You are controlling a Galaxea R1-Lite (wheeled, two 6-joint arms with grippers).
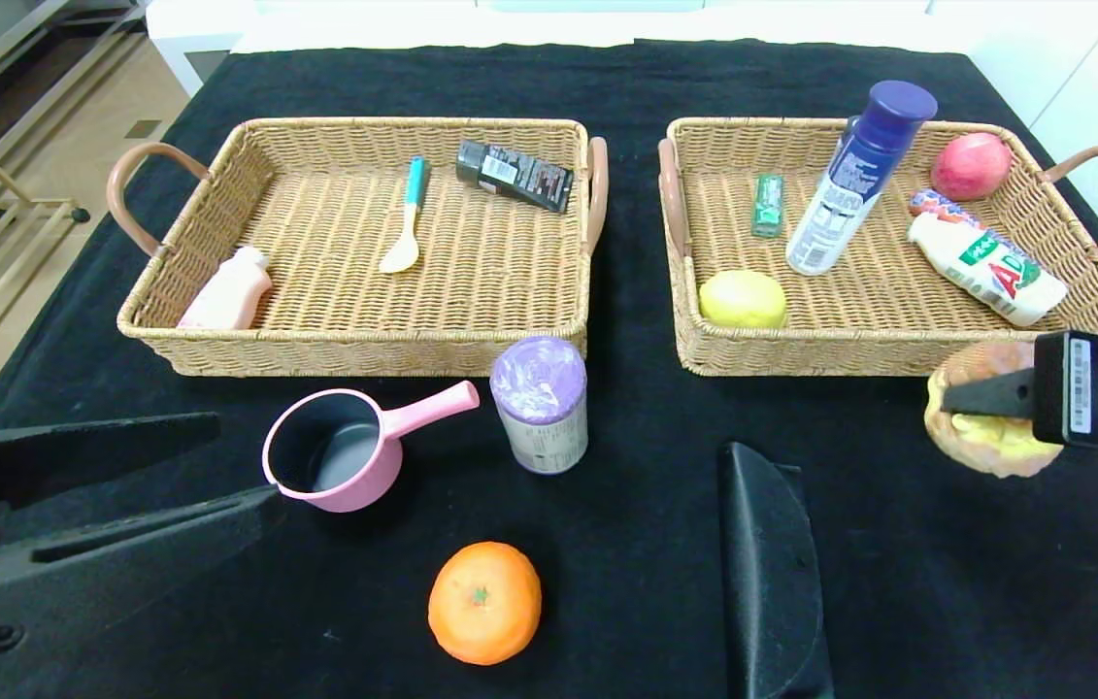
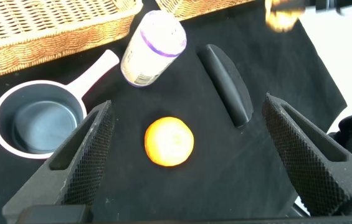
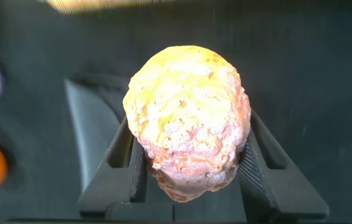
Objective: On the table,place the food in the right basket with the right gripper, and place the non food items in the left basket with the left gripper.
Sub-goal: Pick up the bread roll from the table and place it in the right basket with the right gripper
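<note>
You've got the black-draped table [image 1: 626,87] w/ the right basket [image 1: 898,349] at its far right. Your right gripper [image 1: 956,398] is clamped on the cream bun [image 1: 985,442], which is held just in front of that basket's near rim, off the cloth. Bun's tan, lumpy, w/ yellow cream; in the head view its long axis runs roughly vertical. Left gripper [image 2: 182,155] sits spread wide left of the orange [image 2: 169,142], nothing held.

The head camera looks down from high up at the whole tabletop [image 1: 626,87]. The left wrist camera looks down past its claw [image 2: 185,155] at the orange [image 2: 169,142], also seen from the head. The right wrist camera sits very close to the bun [image 3: 187,118].
</note>
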